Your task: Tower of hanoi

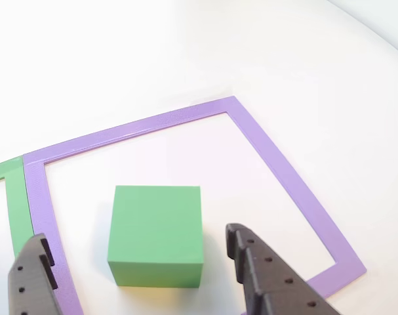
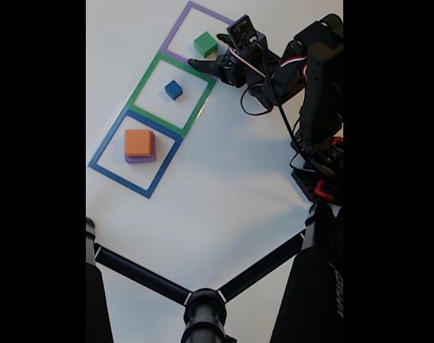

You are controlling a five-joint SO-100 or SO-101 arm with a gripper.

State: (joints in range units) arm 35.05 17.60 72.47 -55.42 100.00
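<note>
A green block [image 1: 156,236] rests on the white table inside the purple square outline [image 1: 277,164]; the fixed view shows the same green block [image 2: 205,44] at the top. My gripper [image 1: 136,235] is open, one black finger [image 1: 35,275] to the block's left and the other finger [image 1: 258,269] to its right, neither touching it. In the fixed view the gripper [image 2: 208,51] reaches in from the right. A small blue cube [image 2: 173,89] sits in the green outline [image 2: 146,80]. An orange block [image 2: 138,141] lies on the purple flat block [image 2: 139,158] inside the blue outline [image 2: 106,146].
The arm's base [image 2: 320,179] stands at the right edge of the white table. Black stand legs [image 2: 138,275] cross the bottom of the fixed view. A strip of the green outline [image 1: 15,210] lies left of the purple one.
</note>
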